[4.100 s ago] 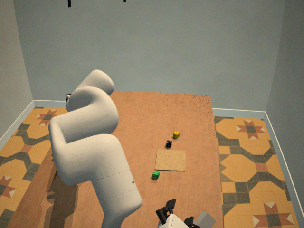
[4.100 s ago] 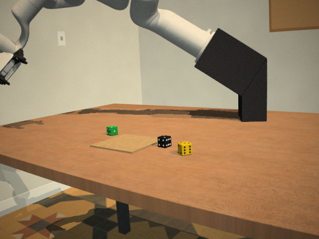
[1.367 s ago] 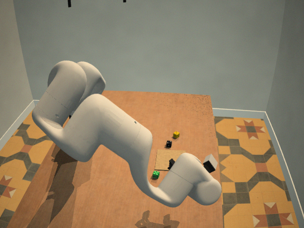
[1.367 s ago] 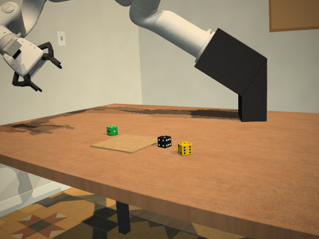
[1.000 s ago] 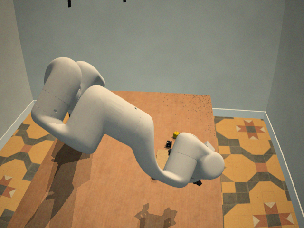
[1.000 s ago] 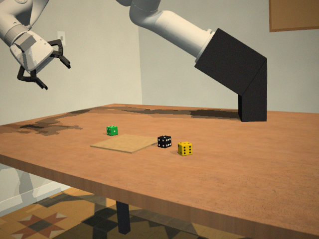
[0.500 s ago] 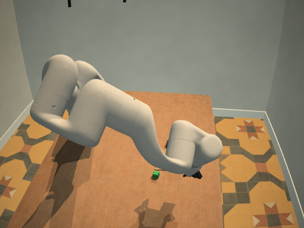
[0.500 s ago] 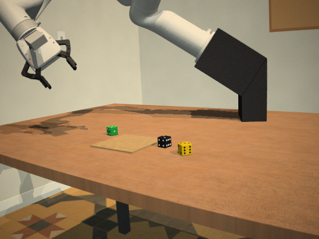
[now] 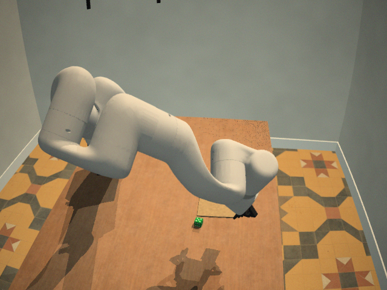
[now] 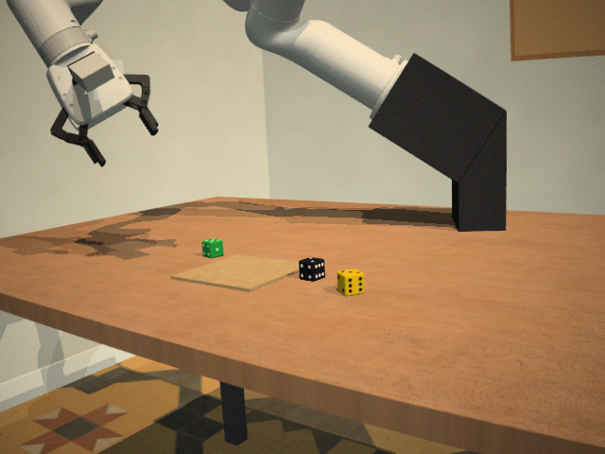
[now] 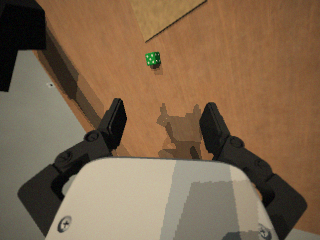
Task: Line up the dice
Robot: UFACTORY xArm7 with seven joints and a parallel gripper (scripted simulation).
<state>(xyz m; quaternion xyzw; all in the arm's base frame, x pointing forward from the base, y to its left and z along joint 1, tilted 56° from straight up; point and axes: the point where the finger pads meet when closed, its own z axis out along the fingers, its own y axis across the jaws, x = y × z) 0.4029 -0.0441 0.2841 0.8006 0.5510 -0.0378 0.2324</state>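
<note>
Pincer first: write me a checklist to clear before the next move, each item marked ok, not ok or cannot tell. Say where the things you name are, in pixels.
1. Pincer (image 9: 245,213) (image 10: 129,148) (image 11: 163,110) open, nothing between its fingers: ok.
2. Mat (image 9: 215,208) (image 10: 239,272) (image 11: 162,17) lying flat: ok.
3. Green die (image 9: 198,222) (image 10: 212,248) (image 11: 153,59) on the mat: not ok, beside it.
4. Black die (image 10: 311,269) and yellow die (image 10: 351,282) on the mat: not ok.
5. Black die's top number: cannot tell, face too foreshortened.

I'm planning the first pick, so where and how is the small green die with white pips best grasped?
Probably by two opposite upright sides of the small green die with white pips, coming straight down from above: it is a cube lying flat, its top uncovered. The flat tan mat lies low beside it.
</note>
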